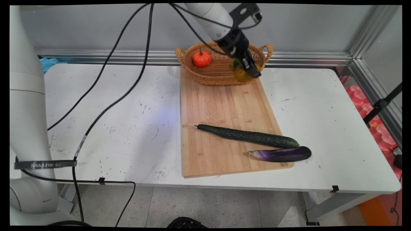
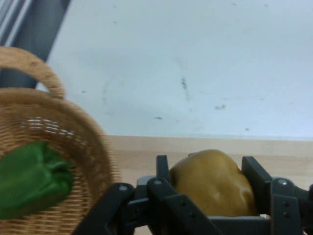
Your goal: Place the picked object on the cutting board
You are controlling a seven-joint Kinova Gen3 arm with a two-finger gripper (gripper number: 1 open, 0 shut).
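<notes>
Gripper (image 2: 208,183): clamped on a yellow bell pepper (image 2: 212,181), above the wicker basket's (image 1: 212,75) right rim.
Basket: holds a green bell pepper (image 2: 29,178) and small orange pumpkin (image 1: 201,58).
Cutting board (image 1: 221,106): cucumber (image 1: 247,136), eggplant (image 1: 282,154) at its near right.

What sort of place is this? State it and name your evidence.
Probably a robotics lab staged as a kitchen counter: a white table in an aluminium-framed enclosure, with a cutting board, a wicker basket, and a gripper holding a yellow pepper.

White rounded arm links, black end effector (image 1: 253,69), hanging black cables (image 1: 128,83)
</notes>
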